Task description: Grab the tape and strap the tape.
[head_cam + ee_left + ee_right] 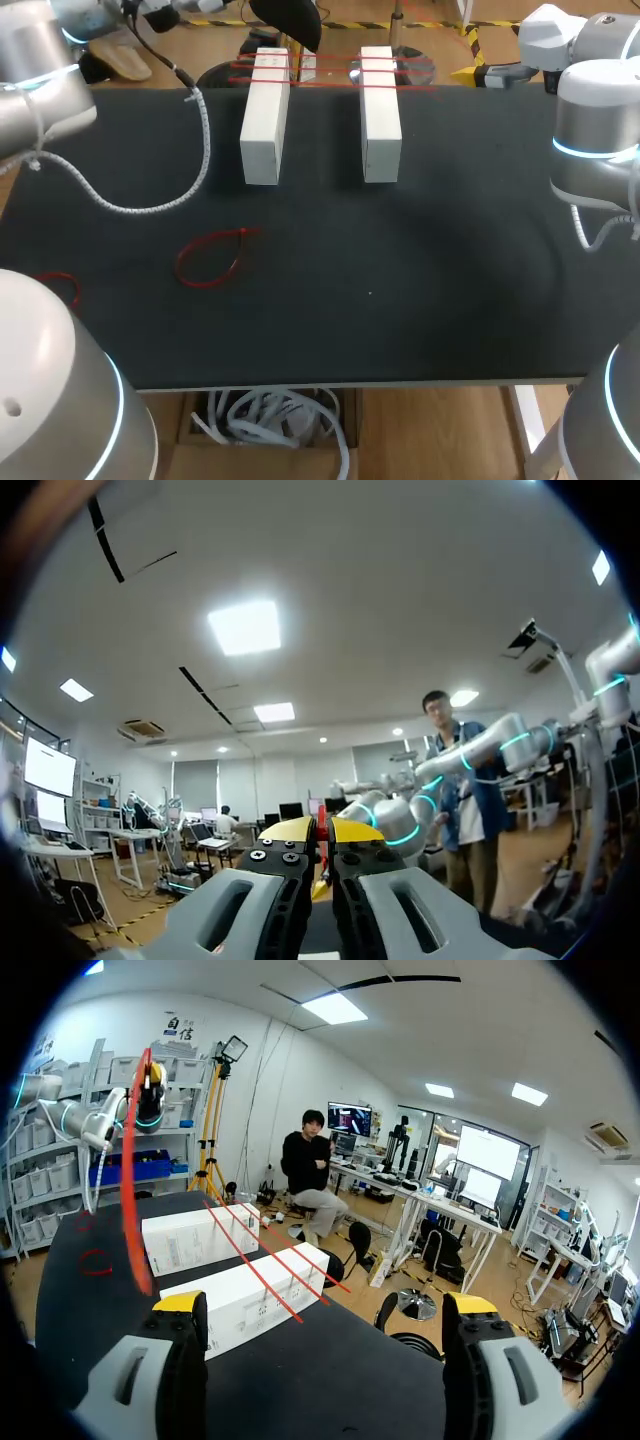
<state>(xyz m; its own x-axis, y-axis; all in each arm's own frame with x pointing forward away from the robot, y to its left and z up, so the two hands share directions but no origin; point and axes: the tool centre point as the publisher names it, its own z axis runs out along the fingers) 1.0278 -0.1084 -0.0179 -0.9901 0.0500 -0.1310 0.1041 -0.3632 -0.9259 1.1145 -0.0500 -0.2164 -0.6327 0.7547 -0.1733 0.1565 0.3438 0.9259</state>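
- Black tabletop [420, 300] carries two white blocks [266, 115], side by side with a gap between them, standing toward its far edge.
- Red stretched tapes [320, 75] run across both blocks at the blocks' far ends, bridging the gap.
- Nearer than the blocks, off the outer side of the block on my left, a loose tape loop [210, 258] lies flat.
- Farther out that way from the blocks, a second loose tape [62, 283] shows partly behind my left arm.
- A white coiled cable [150, 205] trails over the surface beside the same block.
- Left gripper [320, 830]: fingers pressed together, pinching a sliver of red tape [322, 830], raised off the surface.
- Right gripper [324, 1305]: fingers spread wide, holding nothing, facing the blocks.
- A red strand [130, 1190] arcs ahead of the right gripper, in front of the blocks; my left gripper holds it.
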